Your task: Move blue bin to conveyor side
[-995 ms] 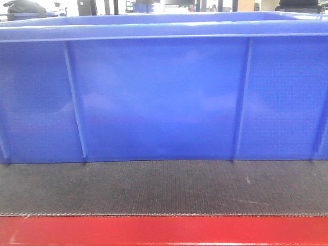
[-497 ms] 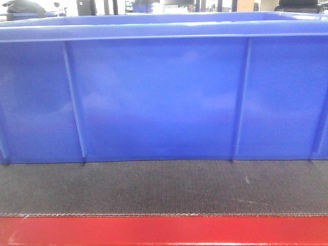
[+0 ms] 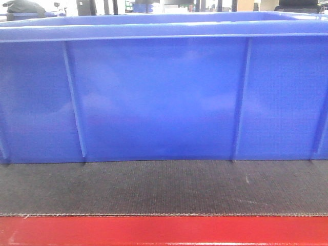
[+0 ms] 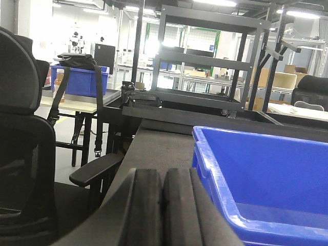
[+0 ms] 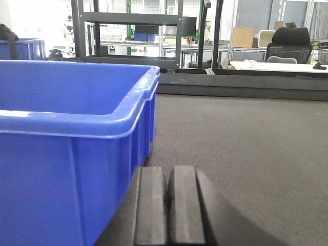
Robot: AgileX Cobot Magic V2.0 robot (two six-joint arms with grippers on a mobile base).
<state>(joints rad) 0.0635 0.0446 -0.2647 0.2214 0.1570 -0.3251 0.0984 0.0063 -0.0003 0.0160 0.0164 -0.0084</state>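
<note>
Since the blue bin (image 3: 164, 97) already sits on the conveyor belt (image 3: 164, 187) near its red edge, I judge the move nearly finished, with both grippers' (image 4: 163, 205) (image 5: 166, 207) jaws pressed together, flanking it.

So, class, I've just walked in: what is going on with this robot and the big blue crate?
A two-armed robot is working on the blue bin, which stands on the dark woven conveyor belt behind its red edge strip. The left claw sits low at one end of the bin, and the right claw at the other end. Both claws are shut and grip nothing; neither visibly touches the bin.
</note>
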